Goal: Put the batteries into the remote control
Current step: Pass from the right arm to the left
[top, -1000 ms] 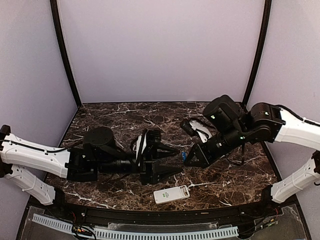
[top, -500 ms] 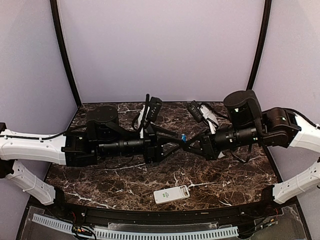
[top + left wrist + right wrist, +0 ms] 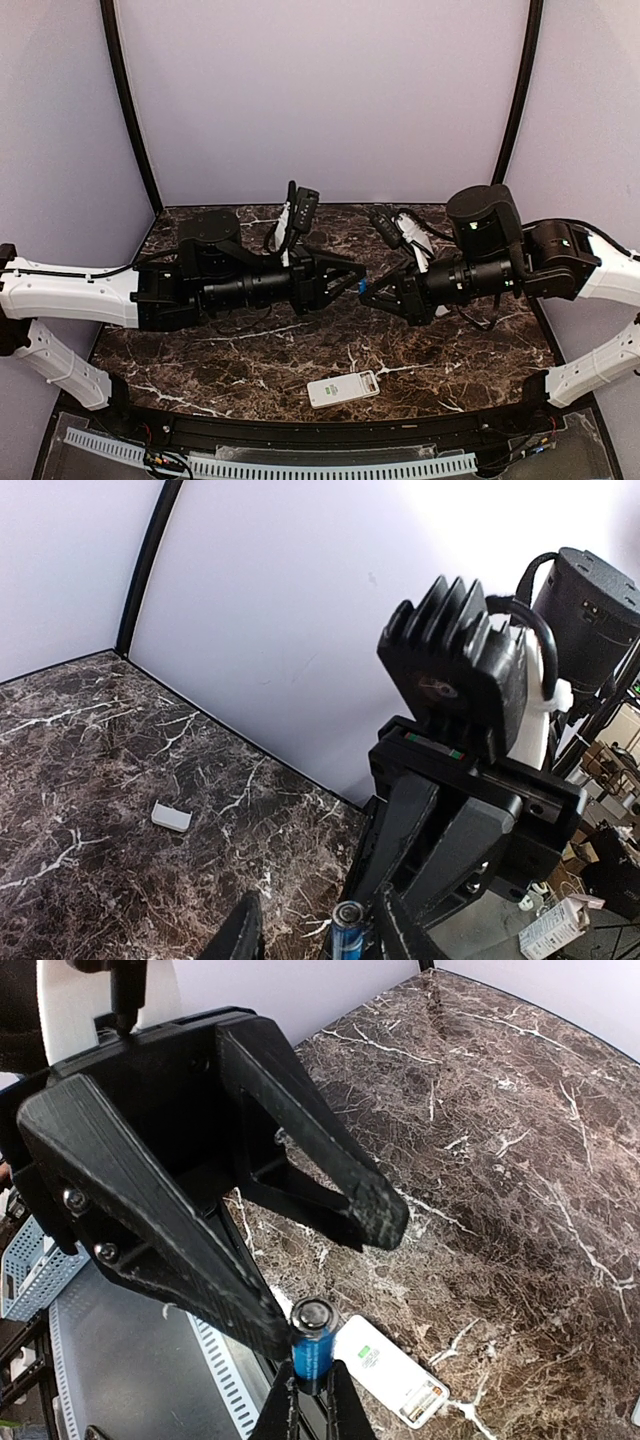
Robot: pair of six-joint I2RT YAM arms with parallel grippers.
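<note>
Held up in mid-air over the table's middle, a slim blue battery (image 3: 361, 287) (image 3: 312, 1345) sticks out of my right gripper (image 3: 370, 292) (image 3: 312, 1388), which is shut on its lower end. My left gripper (image 3: 352, 283) (image 3: 320, 935) faces it tip to tip, open, with its jaws on either side of the battery's (image 3: 347, 932) free end. One left finger (image 3: 250, 1315) touches the battery and the other (image 3: 372, 1212) stands well apart. The white remote control (image 3: 343, 388) (image 3: 392, 1370) lies flat near the table's front edge, below both grippers.
A small white plastic piece (image 3: 171, 816) lies on the dark marble table (image 3: 250, 350) right of the middle. Light walls with black corner posts enclose the back and sides. A white slotted rail (image 3: 270, 465) runs along the near edge.
The right arm has risen a little, and the grippers still meet tip to tip. The left jaws have narrowed around the battery's free end. The right gripper keeps hold of the battery.
</note>
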